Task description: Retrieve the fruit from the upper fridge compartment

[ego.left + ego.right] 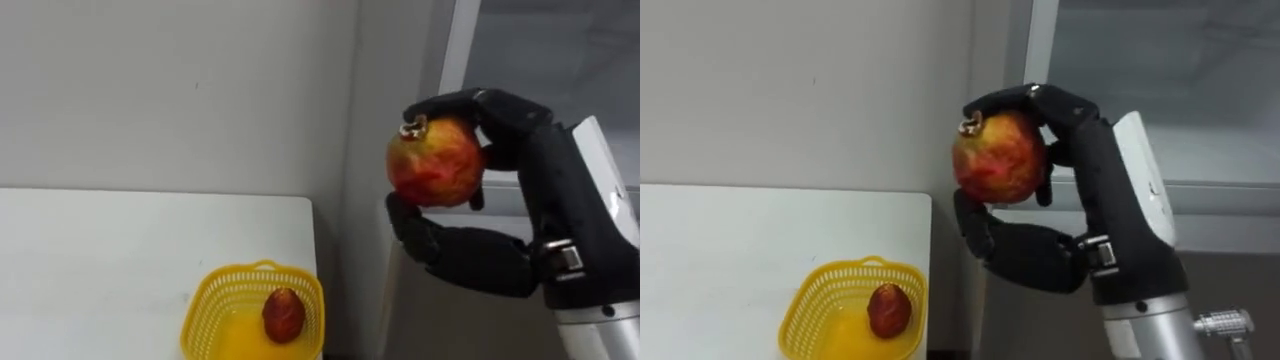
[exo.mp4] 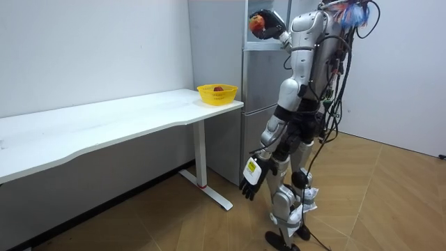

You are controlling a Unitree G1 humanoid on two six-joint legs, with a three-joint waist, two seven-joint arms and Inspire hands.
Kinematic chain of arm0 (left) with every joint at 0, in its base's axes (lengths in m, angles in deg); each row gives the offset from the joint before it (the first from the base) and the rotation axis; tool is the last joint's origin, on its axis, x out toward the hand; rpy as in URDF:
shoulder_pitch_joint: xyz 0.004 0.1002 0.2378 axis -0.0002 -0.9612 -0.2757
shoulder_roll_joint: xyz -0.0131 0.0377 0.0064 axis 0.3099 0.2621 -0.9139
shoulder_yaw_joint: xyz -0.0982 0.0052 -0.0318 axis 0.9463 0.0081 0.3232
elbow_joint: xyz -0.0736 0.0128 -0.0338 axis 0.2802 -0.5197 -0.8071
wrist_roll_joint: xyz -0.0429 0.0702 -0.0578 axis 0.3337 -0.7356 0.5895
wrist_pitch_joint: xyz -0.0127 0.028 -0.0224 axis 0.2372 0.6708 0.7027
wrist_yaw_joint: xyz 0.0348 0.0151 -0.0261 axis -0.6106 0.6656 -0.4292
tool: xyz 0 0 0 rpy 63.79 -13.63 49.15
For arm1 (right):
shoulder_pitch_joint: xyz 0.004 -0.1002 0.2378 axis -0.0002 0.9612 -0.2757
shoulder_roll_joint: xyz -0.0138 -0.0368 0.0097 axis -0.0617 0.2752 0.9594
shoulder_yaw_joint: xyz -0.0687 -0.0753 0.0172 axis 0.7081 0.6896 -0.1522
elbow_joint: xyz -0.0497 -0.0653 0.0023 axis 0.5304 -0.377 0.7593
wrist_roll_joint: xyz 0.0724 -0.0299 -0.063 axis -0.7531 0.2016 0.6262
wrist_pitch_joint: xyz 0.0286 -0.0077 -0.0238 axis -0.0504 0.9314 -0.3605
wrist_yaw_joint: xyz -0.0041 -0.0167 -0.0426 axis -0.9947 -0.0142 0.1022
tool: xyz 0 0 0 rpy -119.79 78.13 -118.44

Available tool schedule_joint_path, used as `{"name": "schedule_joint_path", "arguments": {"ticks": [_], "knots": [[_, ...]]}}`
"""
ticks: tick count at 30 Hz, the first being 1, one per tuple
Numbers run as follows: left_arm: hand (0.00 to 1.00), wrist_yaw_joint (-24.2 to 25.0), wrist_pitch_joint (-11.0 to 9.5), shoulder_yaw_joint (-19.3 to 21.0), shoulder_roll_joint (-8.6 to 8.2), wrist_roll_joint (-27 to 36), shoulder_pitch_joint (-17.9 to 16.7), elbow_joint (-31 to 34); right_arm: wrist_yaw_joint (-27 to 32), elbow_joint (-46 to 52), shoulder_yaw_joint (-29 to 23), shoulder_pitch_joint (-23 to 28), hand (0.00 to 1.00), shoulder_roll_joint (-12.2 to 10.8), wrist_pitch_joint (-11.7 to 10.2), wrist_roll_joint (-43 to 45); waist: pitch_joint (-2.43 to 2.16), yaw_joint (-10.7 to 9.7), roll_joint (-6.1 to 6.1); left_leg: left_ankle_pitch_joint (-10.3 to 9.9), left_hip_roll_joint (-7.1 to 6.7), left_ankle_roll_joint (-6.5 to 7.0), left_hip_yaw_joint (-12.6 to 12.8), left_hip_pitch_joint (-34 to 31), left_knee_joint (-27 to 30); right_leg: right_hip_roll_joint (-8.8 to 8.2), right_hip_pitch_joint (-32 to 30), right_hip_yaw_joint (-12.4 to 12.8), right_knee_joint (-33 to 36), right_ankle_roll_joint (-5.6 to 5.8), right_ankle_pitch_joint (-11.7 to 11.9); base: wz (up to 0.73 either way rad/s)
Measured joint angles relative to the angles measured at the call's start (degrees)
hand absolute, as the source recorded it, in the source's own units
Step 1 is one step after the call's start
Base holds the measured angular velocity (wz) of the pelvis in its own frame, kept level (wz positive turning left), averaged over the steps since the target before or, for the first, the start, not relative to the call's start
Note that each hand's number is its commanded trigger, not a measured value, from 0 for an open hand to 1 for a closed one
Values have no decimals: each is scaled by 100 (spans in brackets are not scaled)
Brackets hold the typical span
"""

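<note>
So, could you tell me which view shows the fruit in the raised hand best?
The right eye view: the red-yellow fruit sits large and central in the right hand. The left eye view shows it similarly; the room view, small and distant.

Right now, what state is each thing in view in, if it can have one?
pomegranate: lifted in the air, gripped.
right robot hand: shut on the pomegranate.
left robot hand: hanging low at the side, fingers relaxed, holding nothing.
yellow basket: upright on the white table, near its corner.
small red fruit: lying inside the basket.
fridge: lower front shut; upper door unclear.
</note>
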Motion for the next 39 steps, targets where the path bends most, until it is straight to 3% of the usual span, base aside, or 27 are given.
{"name": "schedule_joint_path", "arguments": {"ticks": [9, 15, 21, 33, 39], "knots": [[0, 15, 1, -75, 25, 3, 3, -38, -493, -1, 497, -435, 100, -28, 8, 167, 38, 185, -69, -7, -7, -9, -144, 87, -26, -12, 147, -148, -19, 3, 1, 9], [0, 37, 25, -166, 30, -28, 88, -34, -878, -633, 848, -887, 100, -280, 43, 424, 55, 331, -58, -9, -8, -12, -177, 24, 23, -24, 121, -229, -12, 3, 0, 3], [0, 136, 118, -256, 41, -25, 114, -22, -1209, -1420, 1087, -910, 100, -316, 316, 461, 113, 502, -191, -7, -32, -9, -236, -65, 56, -49, 77, -297, -27, 7, -7, 5], [0, 285, 136, -244, 90, -127, 97, 185, -1309, -2634, 1141, -933, 100, -393, 417, 1286, 115, 790, -191, -11, -53, 0, -354, -148, 50, -50, 5, -320, -28, 10, -6, 3], [0, 257, 250, -245, 95, -125, -5, 372, -1290, -3391, 1276, -1026, 100, -479, 546, 1476, 107, 895, -201, -9, -55, -1, -378, -147, 52, -52, 23, -358, -29, 10, -6, 2]]}}
